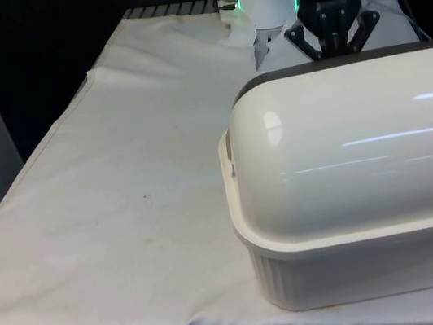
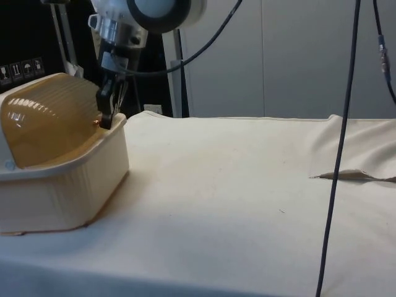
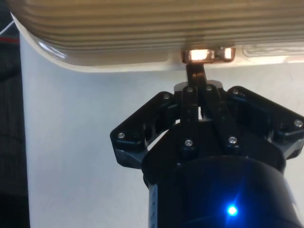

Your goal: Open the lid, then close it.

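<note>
The bread box [image 1: 353, 190] sits at the near end of the table, toward the front view's right, its domed roll-top lid [image 1: 353, 141] down over a ribbed base [image 2: 68, 185]. The gripper [image 2: 106, 117] reaches the lid's lower edge on the far side, fingers pressed together on the small handle [image 3: 206, 54], as the wrist view suggests. The lid looks like stiff, glossy plastic: light, probably slippery on the dome, so the handle is the only sound hold. It likely slides along a curved track, calling for an arcing pull.
</note>
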